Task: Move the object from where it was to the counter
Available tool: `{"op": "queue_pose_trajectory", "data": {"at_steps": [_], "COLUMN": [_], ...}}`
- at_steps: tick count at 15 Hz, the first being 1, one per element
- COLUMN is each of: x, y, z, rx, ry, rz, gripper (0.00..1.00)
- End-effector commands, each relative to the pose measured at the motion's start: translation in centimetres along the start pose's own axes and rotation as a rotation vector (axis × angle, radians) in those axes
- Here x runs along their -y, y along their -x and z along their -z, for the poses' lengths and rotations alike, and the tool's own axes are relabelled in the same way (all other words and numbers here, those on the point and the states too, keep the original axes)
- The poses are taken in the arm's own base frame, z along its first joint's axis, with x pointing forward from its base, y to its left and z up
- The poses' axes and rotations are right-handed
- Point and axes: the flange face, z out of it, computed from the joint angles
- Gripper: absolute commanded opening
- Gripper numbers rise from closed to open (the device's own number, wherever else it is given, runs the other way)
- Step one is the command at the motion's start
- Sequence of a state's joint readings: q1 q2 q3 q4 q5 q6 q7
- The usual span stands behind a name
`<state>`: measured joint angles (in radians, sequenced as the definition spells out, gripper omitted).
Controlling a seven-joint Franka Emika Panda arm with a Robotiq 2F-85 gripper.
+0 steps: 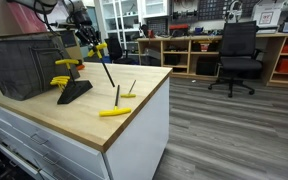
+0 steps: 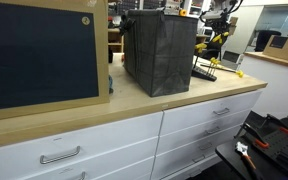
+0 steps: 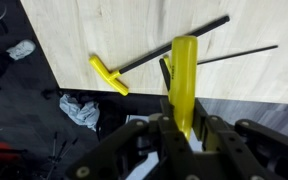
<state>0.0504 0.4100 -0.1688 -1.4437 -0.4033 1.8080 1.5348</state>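
Observation:
My gripper [image 1: 90,44] is shut on the yellow handle of a T-handle wrench [image 1: 101,50] and holds it above the wooden counter [image 1: 134,120]. The wrench's thin black shaft hangs down toward the counter. In the wrist view the yellow handle [image 3: 184,80] stands between my fingers [image 3: 184,122]. A black tool stand [image 1: 74,92] with two more yellow-handled wrenches sits just below and beside the gripper. Two T-handle wrenches lie loose on the counter [image 1: 114,111] [image 1: 131,90]; both show in the wrist view [image 3: 110,76]. The gripper also shows in an exterior view [image 2: 217,30].
A black mesh basket [image 1: 19,65] [image 2: 159,50] stands on the counter next to the stand. A dark framed board [image 2: 39,50] leans at one end. The counter edge drops to drawers [image 2: 184,130]. An office chair [image 1: 236,55] and shelves stand across the floor.

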Motion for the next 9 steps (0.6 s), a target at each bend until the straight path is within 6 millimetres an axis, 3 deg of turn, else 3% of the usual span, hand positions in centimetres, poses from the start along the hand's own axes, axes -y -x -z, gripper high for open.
{"op": "queue_pose_trajectory", "data": {"at_steps": [1,5,9], "x": [-1.7,-2.7,-3.6], "y": [-0.5,-1.0,-2.0], "z": [-1.9,-5.0,-6.4], "rx": [-0.056,-0.124,-0.186], "ry": [0.061,0.163,0.230], "rz": [-0.011,-0.041,-0.080], "gripper": [0.06,0.06,0.06]}}
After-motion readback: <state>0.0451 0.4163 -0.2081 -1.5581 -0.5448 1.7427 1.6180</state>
